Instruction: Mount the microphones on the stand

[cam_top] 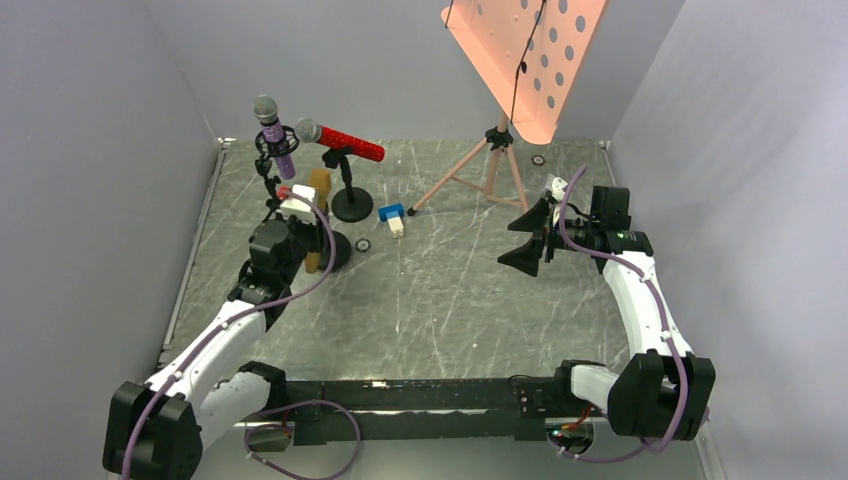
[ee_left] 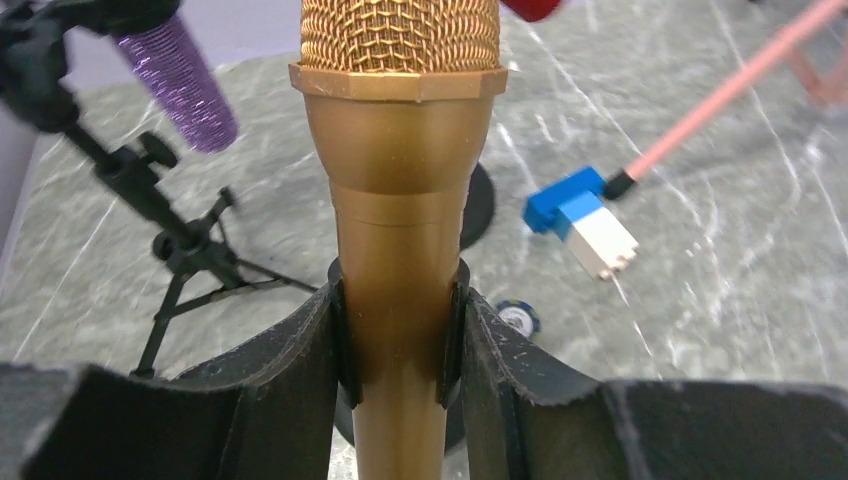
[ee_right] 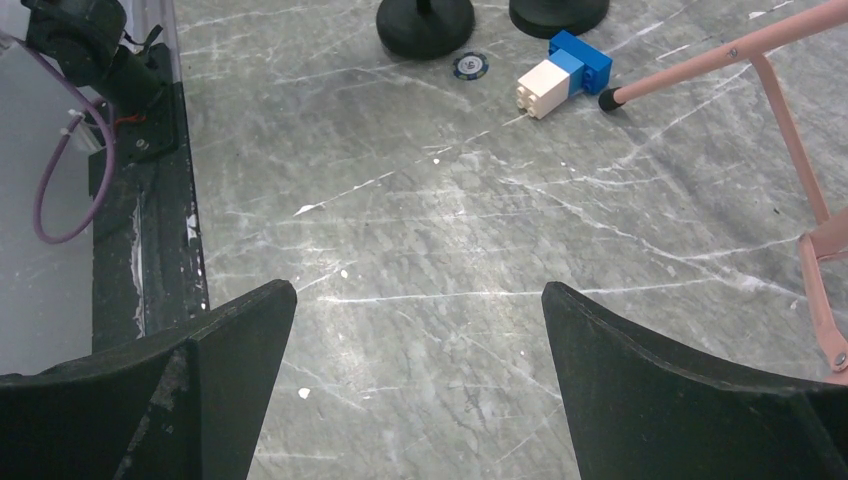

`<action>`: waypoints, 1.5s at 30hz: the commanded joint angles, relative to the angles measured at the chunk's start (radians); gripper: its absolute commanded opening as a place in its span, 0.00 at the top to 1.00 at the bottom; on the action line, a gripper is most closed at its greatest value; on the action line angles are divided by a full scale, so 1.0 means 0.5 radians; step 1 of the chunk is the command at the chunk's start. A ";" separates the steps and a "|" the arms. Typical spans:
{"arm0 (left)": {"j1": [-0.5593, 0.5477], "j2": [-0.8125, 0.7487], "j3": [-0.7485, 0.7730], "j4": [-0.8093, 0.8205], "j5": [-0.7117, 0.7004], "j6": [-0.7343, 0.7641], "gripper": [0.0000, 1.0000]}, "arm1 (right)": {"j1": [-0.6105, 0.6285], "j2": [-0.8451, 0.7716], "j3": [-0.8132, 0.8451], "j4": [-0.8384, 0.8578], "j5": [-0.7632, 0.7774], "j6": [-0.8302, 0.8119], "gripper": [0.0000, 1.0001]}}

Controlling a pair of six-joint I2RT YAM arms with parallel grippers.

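- The gold microphone (ee_left: pixel 400 200) is held upright near the table's (cam_top: pixel 450 300) left edge, mesh head up, clamped at its handle by the left gripper (ee_left: pixel 400 320).
- A black clip (ee_left: pixel 342 330) is seen hugging the handle on both sides, between the handle and the 2 fingers; whether it is fully seated cannot be told.
- A round black base (cam_top: pixel 338 250) is partly seen just below the gold microphone.
- The purple microphone (cam_top: pixel 278 140) is carried head-up in a tripod stand (cam_top: pixel 268 175) near the far-left corner.
- The red microphone (cam_top: pixel 345 143) is lodged nearly level in a round-base stand (cam_top: pixel 352 205), just right of the purple one.
- A blue-and-white block (cam_top: pixel 393 218) is lying right of that stand, beside a pink tripod's (cam_top: pixel 490 170) foot.
- The right gripper (ee_right: pixel 420 340) is held above the table's right side, jaws spread wide with nothing between them.
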 commanded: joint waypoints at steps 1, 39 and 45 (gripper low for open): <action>0.170 0.057 0.017 0.405 -0.143 -0.185 0.94 | -0.017 -0.054 0.002 0.033 -0.094 -0.045 0.00; 0.173 -0.701 0.174 -0.758 0.032 -0.288 0.01 | -0.057 -0.053 0.029 -0.075 0.025 -0.195 0.00; 0.199 -0.861 0.494 -1.197 0.241 -0.392 0.01 | -0.284 -0.156 0.028 -0.022 0.002 -0.113 0.00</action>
